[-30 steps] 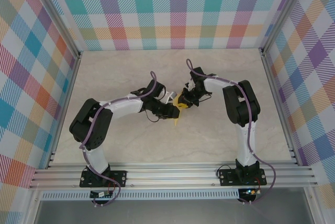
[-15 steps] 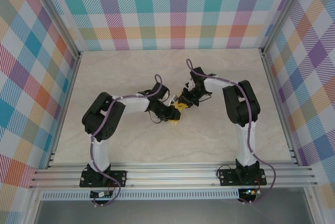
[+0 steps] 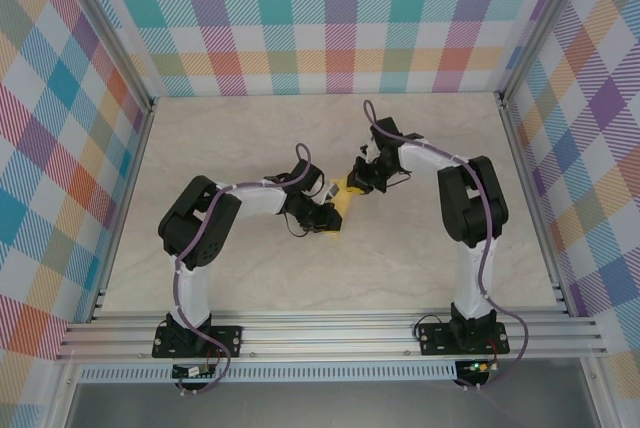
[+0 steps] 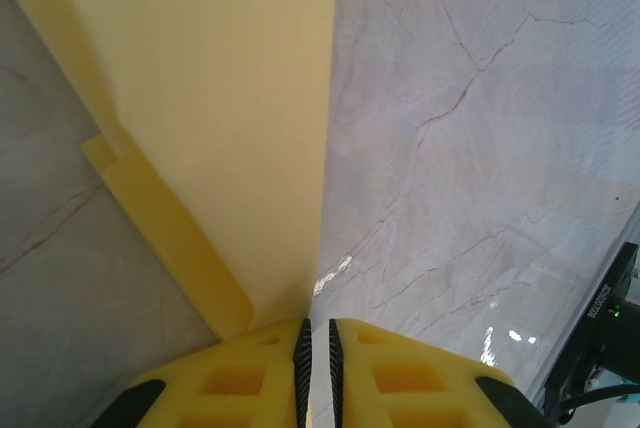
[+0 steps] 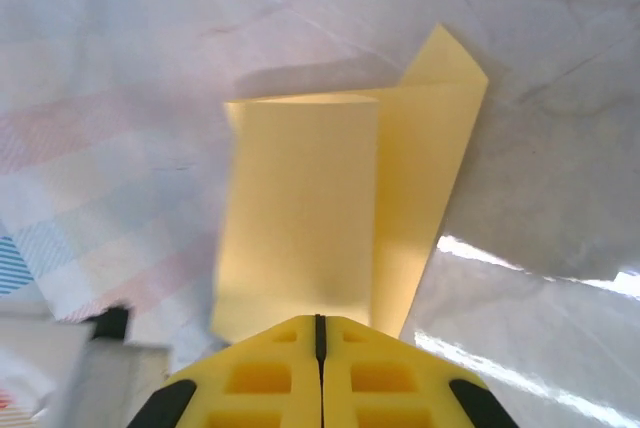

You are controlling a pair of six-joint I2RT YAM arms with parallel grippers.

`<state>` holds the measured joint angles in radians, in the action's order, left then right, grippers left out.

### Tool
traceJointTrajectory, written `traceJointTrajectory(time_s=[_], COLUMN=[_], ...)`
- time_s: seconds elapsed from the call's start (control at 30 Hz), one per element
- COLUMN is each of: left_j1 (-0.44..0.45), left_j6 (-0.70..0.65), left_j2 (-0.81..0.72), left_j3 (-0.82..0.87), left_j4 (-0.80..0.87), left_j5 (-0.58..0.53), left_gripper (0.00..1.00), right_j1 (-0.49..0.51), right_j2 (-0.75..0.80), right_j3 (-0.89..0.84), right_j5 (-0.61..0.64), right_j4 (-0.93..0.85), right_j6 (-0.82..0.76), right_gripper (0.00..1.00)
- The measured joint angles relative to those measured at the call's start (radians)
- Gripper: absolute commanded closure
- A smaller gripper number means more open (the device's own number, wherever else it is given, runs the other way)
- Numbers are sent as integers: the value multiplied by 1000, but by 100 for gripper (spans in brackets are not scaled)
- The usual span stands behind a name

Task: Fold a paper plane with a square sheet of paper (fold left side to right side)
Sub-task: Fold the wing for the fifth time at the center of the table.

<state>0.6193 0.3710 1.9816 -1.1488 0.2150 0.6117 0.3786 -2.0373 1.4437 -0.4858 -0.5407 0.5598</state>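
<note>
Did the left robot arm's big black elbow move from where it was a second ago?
Yes. The left arm's elbow swung to the right, away from the left side rail, and a little toward the far wall.

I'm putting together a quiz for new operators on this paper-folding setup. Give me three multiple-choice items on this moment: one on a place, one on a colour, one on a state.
1. Where is the paper?
A. Middle of the table, between the two hands
B. Far left corner
C. On the near rail

2. What colour is the paper?
A. White
B. Blue
C. Yellow

3. How is the right hand?
A. Wide open
B. Shut on the paper
C. Shut on nothing

Key:
1 A, the top view shows it mid-table between the left hand and the right hand.
2 C, both wrist views show it yellow.
3 C, its fingers meet with nothing in between them.
</note>
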Motion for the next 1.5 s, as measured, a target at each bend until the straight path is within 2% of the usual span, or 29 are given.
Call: traceJointTrajectory(time_s=[0.17, 0.63, 0.93, 1.5], left_j1=[0, 0, 0, 0], left_j6=[-2, -2, -2, -20], left_j2=[0, 0, 0, 0], left_j3=[0, 0, 0, 0], left_j4=[2, 5, 8, 11], left_j5=[-4, -12, -15, -18], left_gripper=[86, 88, 88, 89], right_j1=[3, 106, 116, 103], right_j2=[82, 52, 3, -34], right_j3=[-85, -166, -172, -92], right_j5=[-14, -27, -8, 41], right_j4=[35, 100, 114, 66], right_j6=[2, 27, 18, -99], right_gripper=[100, 100, 100, 100])
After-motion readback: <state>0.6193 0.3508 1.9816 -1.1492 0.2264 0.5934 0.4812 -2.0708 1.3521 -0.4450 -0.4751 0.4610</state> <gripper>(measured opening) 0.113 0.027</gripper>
